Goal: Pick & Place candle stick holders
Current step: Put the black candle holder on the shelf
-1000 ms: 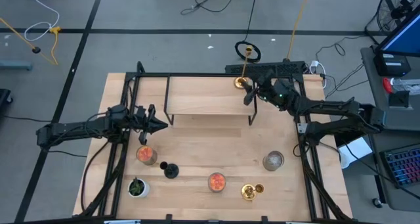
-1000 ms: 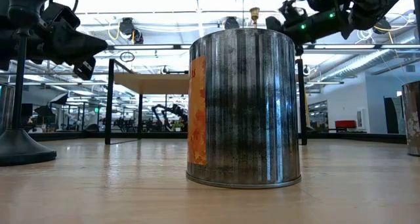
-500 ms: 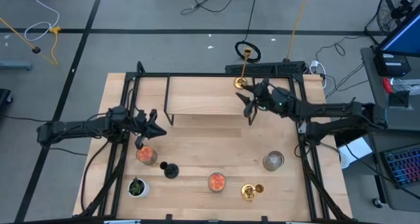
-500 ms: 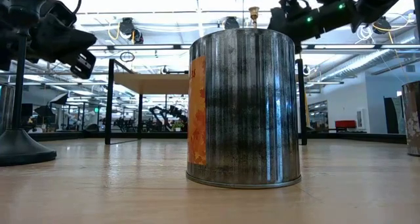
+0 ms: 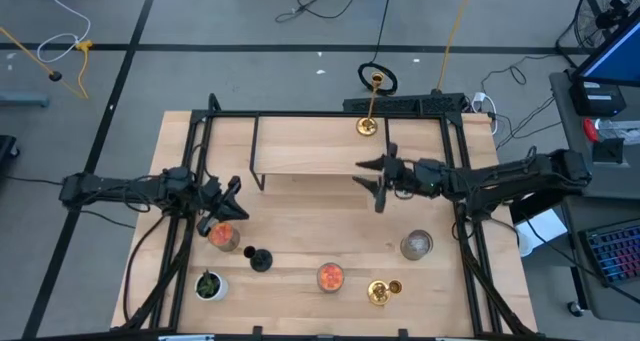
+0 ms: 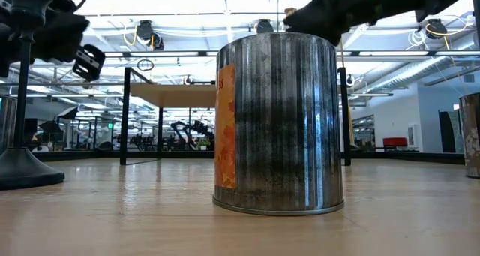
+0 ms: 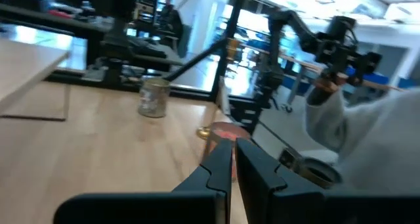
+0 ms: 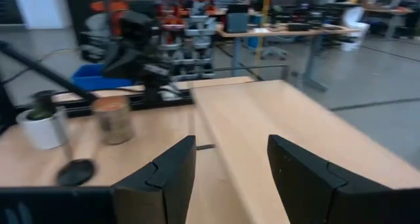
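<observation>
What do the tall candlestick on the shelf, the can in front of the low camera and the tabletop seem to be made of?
Candlestick: probably polished brass or gold-plated metal, given its shiny yellow gleam.
Can: likely tin-plated steel, a streaky grey reflective wall with rolled rims and an orange paper label.
Tabletop: pale wood with a matt finish, showing grain and plank seams.

Two shiny gold candlesticks: one slender, upright (image 5: 372, 103) at the far edge, one short, upright at the near edge. One short black candlestick (image 5: 259, 258). Three metal cans (image 5: 223, 235) (image 5: 331, 277) (image 5: 416, 245). One small green plant in a white pot (image 5: 208, 284). One raised wooden shelf (image 5: 310, 157).
</observation>
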You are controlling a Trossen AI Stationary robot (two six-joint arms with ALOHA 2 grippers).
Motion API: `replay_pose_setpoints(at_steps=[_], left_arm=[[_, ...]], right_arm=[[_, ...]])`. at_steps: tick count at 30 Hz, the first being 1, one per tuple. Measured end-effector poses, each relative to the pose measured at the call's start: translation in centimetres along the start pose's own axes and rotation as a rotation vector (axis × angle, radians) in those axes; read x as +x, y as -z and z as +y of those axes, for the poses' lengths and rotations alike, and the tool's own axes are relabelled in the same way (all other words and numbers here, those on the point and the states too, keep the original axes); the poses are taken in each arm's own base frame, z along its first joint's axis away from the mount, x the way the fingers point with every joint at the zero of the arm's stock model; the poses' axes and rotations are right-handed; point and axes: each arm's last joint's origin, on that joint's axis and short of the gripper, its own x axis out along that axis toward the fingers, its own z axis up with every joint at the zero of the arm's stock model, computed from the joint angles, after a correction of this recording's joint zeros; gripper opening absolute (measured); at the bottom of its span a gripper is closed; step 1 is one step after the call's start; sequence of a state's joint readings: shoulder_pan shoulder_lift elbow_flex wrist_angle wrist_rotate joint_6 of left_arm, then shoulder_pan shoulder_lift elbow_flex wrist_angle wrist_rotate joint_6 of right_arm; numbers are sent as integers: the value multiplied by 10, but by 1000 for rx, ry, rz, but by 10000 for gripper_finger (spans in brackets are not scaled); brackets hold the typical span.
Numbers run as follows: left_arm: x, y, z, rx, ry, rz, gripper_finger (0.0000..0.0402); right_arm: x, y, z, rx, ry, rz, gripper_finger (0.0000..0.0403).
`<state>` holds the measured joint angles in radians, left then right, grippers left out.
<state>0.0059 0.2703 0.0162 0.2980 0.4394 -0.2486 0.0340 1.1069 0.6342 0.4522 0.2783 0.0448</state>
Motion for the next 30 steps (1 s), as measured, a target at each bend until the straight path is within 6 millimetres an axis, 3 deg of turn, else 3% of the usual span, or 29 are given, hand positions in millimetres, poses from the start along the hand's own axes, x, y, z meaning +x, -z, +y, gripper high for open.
replay_pose_setpoints(at_steps=[6,10,17,26,30], left_arm=[[4,-2,-13,118,93,-24,24],[6,-19,-24,132,124,-61,24],[15,-46,-34,181,-2,131,26],[31,-52,-37,210,-15,267,89],[32,-41,-38,255,9,377,109]], right_arm=[[-7,1,22,-9,-93,1,185],[-11,2,33,14,-139,4,185],[-15,2,42,4,-183,5,185],[-16,2,44,2,-191,7,185],[-16,3,44,-1,-191,16,183]])
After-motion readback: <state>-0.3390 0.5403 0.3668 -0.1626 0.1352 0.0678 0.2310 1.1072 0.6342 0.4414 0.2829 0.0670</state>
